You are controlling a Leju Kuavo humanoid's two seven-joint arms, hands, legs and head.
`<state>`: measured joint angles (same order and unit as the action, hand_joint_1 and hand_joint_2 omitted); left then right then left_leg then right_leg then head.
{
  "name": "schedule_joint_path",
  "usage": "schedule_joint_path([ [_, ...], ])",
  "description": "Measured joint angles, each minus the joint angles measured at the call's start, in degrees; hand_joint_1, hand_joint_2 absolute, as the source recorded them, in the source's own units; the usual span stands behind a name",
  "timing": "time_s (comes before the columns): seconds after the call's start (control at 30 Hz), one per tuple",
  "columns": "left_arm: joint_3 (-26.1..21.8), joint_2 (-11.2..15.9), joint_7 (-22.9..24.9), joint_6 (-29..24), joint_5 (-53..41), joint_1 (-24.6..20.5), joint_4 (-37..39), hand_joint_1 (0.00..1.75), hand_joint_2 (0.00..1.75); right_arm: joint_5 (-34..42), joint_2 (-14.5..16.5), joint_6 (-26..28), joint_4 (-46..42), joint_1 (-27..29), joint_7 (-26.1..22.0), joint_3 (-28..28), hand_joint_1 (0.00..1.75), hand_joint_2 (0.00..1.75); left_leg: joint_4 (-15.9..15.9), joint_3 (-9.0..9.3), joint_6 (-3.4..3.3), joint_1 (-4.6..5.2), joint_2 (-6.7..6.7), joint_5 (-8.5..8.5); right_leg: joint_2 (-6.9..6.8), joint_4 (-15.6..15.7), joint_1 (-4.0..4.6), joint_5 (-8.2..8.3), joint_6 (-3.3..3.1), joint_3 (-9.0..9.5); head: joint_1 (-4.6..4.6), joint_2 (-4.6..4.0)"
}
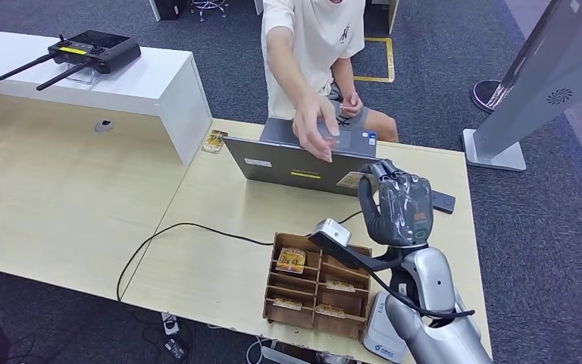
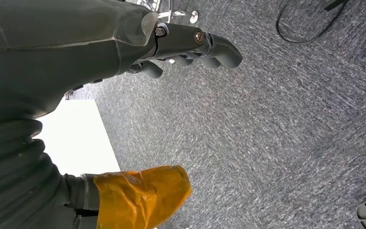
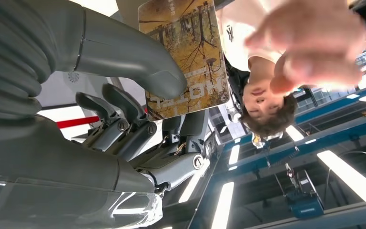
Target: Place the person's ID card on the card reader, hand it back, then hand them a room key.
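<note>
While the yellow-brown printed room key card sits pinched between the thumb and fingers of your right hand, raised above the pale wooden table, the person's hand reaches toward it over the grey open laptop, near but not touching. You look late in the task: this reads as the key handover. Main risk: release before their hand has the card and it drops behind the laptop lid, or onto the brown wooden compartment box of spare cards. Pushing forward could also knock the lid. Your left hand hangs over grey carpet, fingers curled in, holding nothing.
</note>
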<state>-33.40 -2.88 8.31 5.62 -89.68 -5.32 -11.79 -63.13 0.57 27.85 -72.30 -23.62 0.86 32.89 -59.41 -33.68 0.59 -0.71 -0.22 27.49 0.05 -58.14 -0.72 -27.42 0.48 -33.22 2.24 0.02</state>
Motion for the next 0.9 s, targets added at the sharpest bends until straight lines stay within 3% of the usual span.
schedule_joint_path([
  [0.47, 0.0, 0.0, 0.0, -0.3, 1.3, 0.8, 0.0, 0.0, 1.75, 5.5, 0.0, 2.3, -2.2, 3.8, -1.8, -1.1, 1.75, 1.75, 0.0, 0.0, 0.0, 0.0, 0.0, 0.0, -0.01, 0.0, 0.0, 0.0, 0.0, -0.01, 0.01, 0.0],
  [0.9, -1.4, 0.0, -1.1, -2.7, 5.0, 3.3, 0.0, 0.0, 1.75, 21.1, 0.0, 7.3, -21.0, 17.5, -9.3, -9.8, 1.75, 1.75, 0.0, -0.04, -0.02, 0.01, -0.02, 0.06, -0.02, 0.0, 0.0, -0.04, 0.01, -0.04, 0.0, 0.0],
])
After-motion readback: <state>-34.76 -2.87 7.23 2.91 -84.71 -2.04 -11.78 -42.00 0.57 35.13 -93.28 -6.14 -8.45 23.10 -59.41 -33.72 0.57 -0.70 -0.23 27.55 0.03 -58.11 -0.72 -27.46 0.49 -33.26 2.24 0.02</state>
